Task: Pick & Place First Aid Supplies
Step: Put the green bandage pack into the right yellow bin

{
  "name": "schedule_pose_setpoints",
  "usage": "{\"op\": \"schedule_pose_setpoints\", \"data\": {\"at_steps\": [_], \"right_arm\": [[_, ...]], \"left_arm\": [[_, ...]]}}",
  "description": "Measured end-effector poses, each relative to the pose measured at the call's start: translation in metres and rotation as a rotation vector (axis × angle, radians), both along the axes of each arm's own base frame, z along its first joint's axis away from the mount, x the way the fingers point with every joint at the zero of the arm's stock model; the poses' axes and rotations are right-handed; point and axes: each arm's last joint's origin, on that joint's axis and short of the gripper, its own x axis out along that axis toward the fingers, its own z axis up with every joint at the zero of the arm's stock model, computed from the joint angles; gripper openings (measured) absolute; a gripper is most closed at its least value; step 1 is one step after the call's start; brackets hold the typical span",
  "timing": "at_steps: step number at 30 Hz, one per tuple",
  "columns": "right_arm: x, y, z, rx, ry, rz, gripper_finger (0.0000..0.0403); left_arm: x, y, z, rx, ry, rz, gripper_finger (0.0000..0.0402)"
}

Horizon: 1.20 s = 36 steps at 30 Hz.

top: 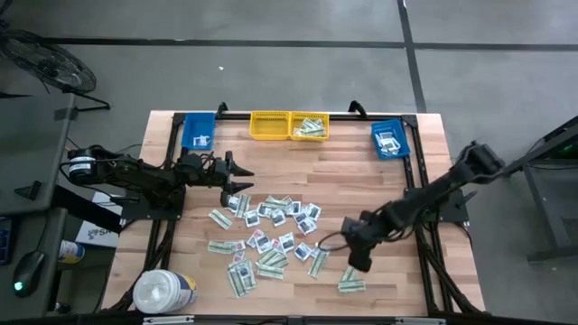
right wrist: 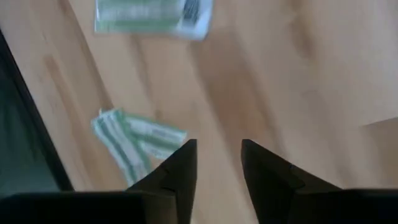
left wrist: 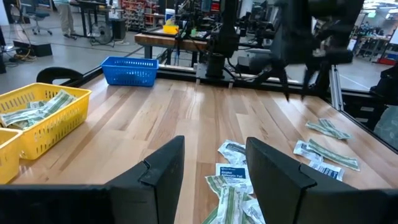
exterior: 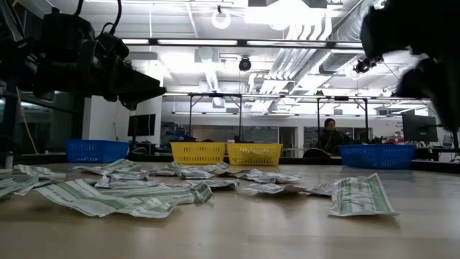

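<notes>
Both tools gape empty — right tool (top: 358, 260) blurred over packets (top: 266, 236), left tool (top: 242, 171) clear.

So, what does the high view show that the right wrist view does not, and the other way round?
Only the high view shows the white tub, the yellow bins, the blue bins and the left gripper. Only the right wrist view shows the empty gap between the right gripper fingers. Both show green-white packets lying on the wooden table.
</notes>
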Motion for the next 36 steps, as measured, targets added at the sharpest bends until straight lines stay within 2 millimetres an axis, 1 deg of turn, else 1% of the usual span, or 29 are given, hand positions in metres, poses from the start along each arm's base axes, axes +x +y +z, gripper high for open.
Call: {"op": "schedule_pose_setpoints", "data": {"at_steps": [3,6,10,16,19,27,36], "right_arm": [[0.008,0.011,-0.018,0.086,0.064,0.000,0.0148],[0.015,0.021,-0.030,0.165,0.083,0.010,0.0176],[0.016,0.030,-0.035,0.184,0.074,0.008,0.0194],[0.015,0.041,-0.033,0.171,-0.001,0.001,0.0200],[0.012,0.047,-0.035,0.127,-0.028,-0.017,0.0200],[0.007,0.057,-0.051,0.058,0.003,-0.024,0.0200],[0.007,0.060,-0.051,0.056,-0.013,-0.043,0.0198]], "left_arm": [[0.000,0.000,0.000,0.000,0.000,0.001,0.0172],[0.000,0.000,0.000,0.000,0.000,0.002,0.0172],[0.000,0.000,0.000,-0.001,0.003,0.002,0.0172],[0.000,0.000,0.000,-0.001,0.003,0.002,0.0172],[0.000,0.000,0.000,-0.001,0.003,0.002,0.0172],[0.000,0.000,0.000,-0.001,0.003,0.001,0.0172],[0.000,0.000,0.000,-0.001,0.004,-0.001,0.0172]]}}
